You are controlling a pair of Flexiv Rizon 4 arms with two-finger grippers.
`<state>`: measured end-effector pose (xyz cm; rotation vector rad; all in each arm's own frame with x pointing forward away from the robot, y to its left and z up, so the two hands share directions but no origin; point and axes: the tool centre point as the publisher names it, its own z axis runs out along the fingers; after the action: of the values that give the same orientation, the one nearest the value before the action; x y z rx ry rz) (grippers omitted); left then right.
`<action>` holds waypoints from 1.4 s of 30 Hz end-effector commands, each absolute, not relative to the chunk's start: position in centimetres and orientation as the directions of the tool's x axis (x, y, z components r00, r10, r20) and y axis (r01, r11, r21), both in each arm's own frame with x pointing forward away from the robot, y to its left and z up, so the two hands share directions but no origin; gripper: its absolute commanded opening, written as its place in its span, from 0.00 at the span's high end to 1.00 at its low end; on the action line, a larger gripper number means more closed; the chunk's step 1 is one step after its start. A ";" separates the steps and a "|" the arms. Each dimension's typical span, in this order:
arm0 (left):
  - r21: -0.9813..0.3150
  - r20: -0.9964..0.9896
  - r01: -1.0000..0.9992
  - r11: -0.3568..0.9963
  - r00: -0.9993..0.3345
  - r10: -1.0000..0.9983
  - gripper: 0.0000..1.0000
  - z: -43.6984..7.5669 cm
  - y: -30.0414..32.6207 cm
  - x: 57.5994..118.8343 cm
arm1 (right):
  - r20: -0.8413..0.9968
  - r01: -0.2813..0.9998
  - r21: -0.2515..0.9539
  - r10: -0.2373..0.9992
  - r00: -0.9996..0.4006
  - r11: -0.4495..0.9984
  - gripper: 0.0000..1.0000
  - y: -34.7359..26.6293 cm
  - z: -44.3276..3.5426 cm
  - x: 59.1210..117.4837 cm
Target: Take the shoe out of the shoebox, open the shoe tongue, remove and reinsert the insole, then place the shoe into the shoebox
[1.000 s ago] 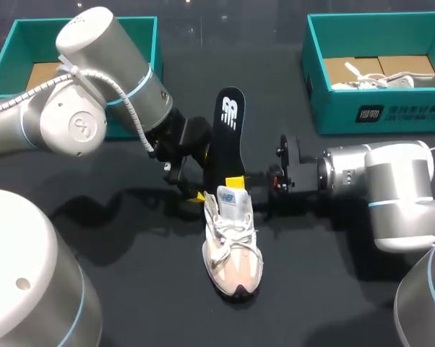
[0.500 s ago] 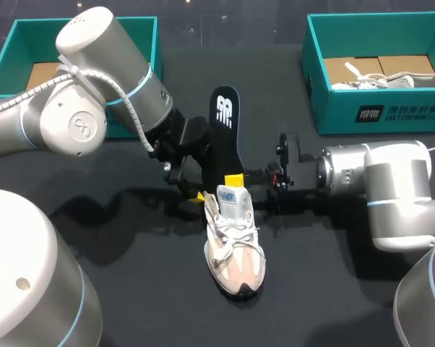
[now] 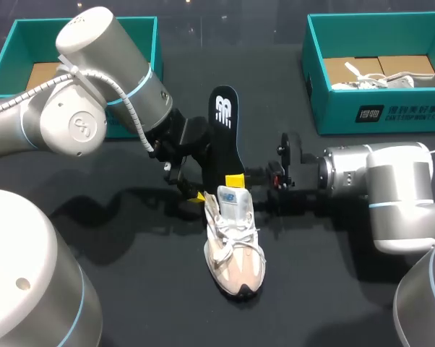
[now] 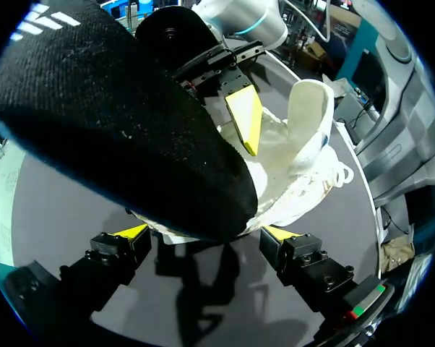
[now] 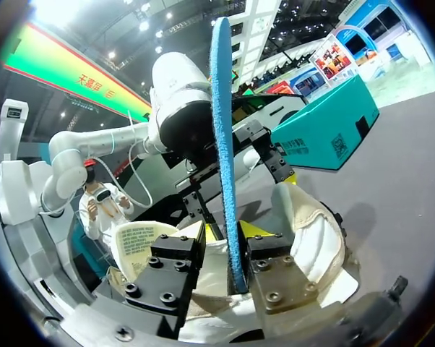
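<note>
Looking down on a dark surface (image 3: 131,289) with a teal shoebox (image 3: 376,116) at 2 o'clock, holding another pale shoe (image 3: 362,81), and a second teal shoebox (image 3: 8,61) at 10 o'clock. Finding the pale sneaker (image 3: 233,246) near the centre, outside both boxes, toe to 6 o'clock and heel to 12. Seeing the black insole (image 3: 225,134) reared up out of the collar and leaning toward 12 o'clock, with only its lower end down in the sneaker.

Judging this the insole step, midway: mostly out, not yet free. Cannot tell whether drawing out or feeding back in. Calls next for a pull along the insole's own length until clear of the collar, or else a push down toward the toe. Either way, needs the heel pinned so as not to drag the sneaker along.

From 3 o'clock, the right pincer (image 5: 232,242): closed to a narrow gap, pinching the insole by its two faces just above the collar. From 9 o'clock, the left pincer (image 4: 203,235): spread wide, seemingly clamped against both flanks of the sneaker's heel, beneath the overhanging insole.
</note>
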<state>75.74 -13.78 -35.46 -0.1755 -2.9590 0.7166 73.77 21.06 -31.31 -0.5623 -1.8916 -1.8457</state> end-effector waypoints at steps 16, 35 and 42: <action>-0.461 0.063 0.091 0.883 -0.989 0.134 0.00 -35.5 -13.8 75.8 | 0.520 0.518 0.854 -0.057 -0.852 0.043 0.73 21.5 -29.3 75.3; -0.461 0.063 0.091 0.883 -0.989 0.134 0.00 -35.5 -13.8 75.8 | 0.596 0.595 0.801 -0.002 -0.803 0.064 1.00 21.3 -30.4 75.6; -0.461 0.063 0.091 0.883 -0.989 0.134 0.00 -35.5 -13.8 75.8 | 0.627 0.625 0.776 -0.001 -0.779 0.088 1.00 20.7 -31.8 74.0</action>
<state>75.74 -13.78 -35.46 -0.1755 -2.9590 0.7166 74.71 21.02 -31.37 -0.6106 -1.8979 -1.7455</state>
